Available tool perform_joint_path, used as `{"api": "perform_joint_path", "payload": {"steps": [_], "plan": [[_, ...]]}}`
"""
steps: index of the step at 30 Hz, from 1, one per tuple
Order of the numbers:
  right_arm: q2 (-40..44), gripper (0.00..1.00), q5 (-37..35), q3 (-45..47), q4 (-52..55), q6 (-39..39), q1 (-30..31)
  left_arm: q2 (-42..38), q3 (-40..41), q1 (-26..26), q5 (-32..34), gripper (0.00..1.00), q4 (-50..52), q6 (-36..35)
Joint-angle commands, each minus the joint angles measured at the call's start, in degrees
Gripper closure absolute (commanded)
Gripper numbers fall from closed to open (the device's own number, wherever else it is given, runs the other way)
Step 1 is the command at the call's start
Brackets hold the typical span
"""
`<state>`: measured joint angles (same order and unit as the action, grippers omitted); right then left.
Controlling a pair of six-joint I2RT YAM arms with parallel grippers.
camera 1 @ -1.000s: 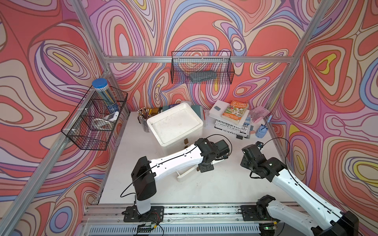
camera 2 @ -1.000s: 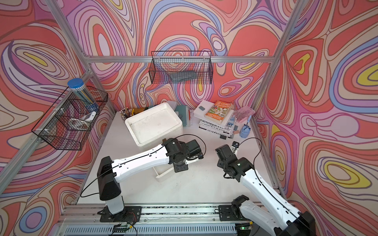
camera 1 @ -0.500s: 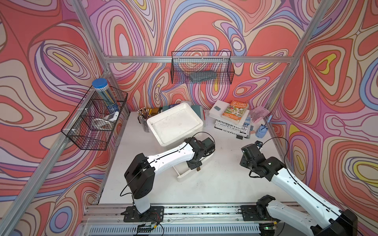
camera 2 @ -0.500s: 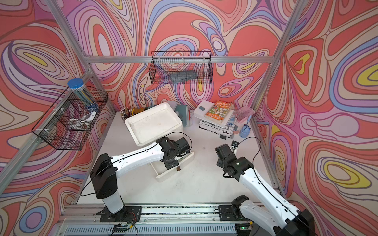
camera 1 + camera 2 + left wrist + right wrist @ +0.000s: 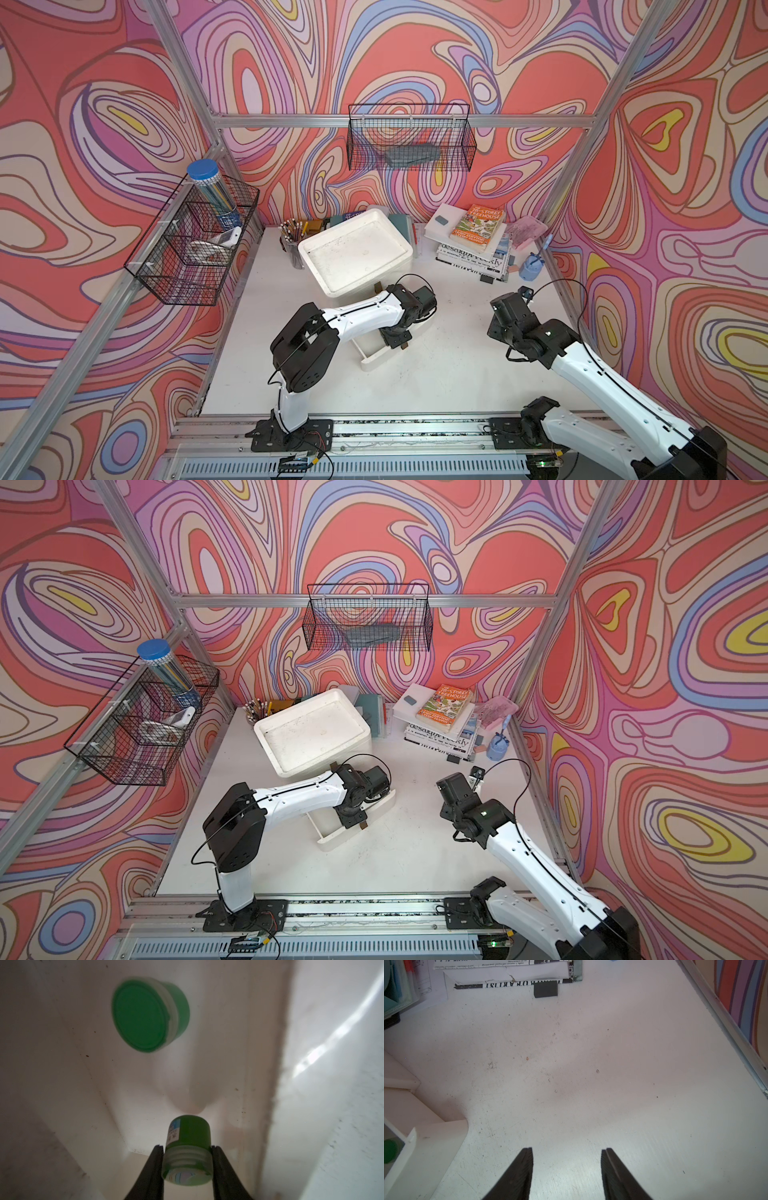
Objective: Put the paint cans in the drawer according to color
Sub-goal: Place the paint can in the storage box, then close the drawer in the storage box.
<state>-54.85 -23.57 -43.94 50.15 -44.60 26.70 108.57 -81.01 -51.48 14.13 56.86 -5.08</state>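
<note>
A green paint can (image 5: pixel 189 1132) hangs lid-first between my left gripper's (image 5: pixel 187 1147) fingers, which press on both sides of its ribbed lid, low inside the white drawer (image 5: pixel 62 1064). Farther in, a second green paint can (image 5: pixel 149 1016) stands upright on the drawer floor. In both top views the left gripper (image 5: pixel 395 338) (image 5: pixel 353 820) reaches down into the pulled-out drawer (image 5: pixel 370 361) (image 5: pixel 332 839) below the white drawer unit (image 5: pixel 357 253). My right gripper (image 5: pixel 566 1151) stands open above bare table, right of the drawer. A green can (image 5: pixel 389 1151) shows at the drawer's corner there. White and magenta cans are out of view.
A stack of books and magazines (image 5: pixel 473 237) lies at the back right, with a blue cup (image 5: pixel 530 268) beside it. A pencil cup (image 5: pixel 293 245) stands left of the drawer unit. Wire baskets (image 5: pixel 195 245) (image 5: pixel 409 141) hang on the walls; one holds a blue-lidded tube (image 5: pixel 208 187).
My left arm has shifted a little leftward over the drawer, carrying the green can down into it. The right arm has barely moved.
</note>
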Motion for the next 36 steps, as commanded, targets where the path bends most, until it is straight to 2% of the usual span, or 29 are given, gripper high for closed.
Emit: {"api": "perform_joint_path", "payload": {"steps": [1,5,9,14,17,21,24,26,28,33,36], "plan": [[0.7,0.44,-0.5,-0.6,-0.1,0.1,-0.2,1.3,0.2,0.2,-0.8,0.58,-0.3,1.1],[0.6,0.44,-0.6,-0.8,-0.2,0.6,-0.2,1.1,-0.5,0.1,0.1,0.51,0.0,1.2],[0.1,0.44,-0.3,-1.1,-0.7,1.8,-0.2,-1.5,-4.2,0.1,1.6,0.51,2.8,1.6],[-0.8,0.44,3.6,-1.0,-5.3,7.0,-0.2,-12.4,-10.6,-0.1,3.1,0.51,0.7,0.8],[-2.2,0.44,7.9,-0.9,-10.0,10.0,-0.1,-18.6,-12.2,-0.1,9.9,0.52,-5.2,0.9],[-5.8,0.44,15.2,-1.5,-16.8,14.1,-0.2,-24.4,-12.3,0.2,21.0,0.39,-12.2,0.6],[-8.6,0.45,22.9,-1.5,-22.1,16.0,0.9,-25.3,-12.9,1.6,23.2,0.28,-12.0,-0.3],[-10.0,0.45,24.9,-0.6,-25.0,17.3,4.1,-25.1,-13.7,3.4,23.4,0.26,-10.2,0.2],[-11.3,0.45,23.1,0.5,-28.4,19.9,10.4,-25.1,-14.4,5.8,23.1,0.24,-8.3,2.3],[-16.7,0.44,18.2,5.3,-41.9,24.1,24.2,-26.1,-14.0,13.0,14.2,0.21,-7.2,9.6],[-19.2,0.44,14.3,8.4,-49.0,25.7,29.0,-25.9,-13.3,16.2,9.4,0.21,-6.2,12.7]]}}
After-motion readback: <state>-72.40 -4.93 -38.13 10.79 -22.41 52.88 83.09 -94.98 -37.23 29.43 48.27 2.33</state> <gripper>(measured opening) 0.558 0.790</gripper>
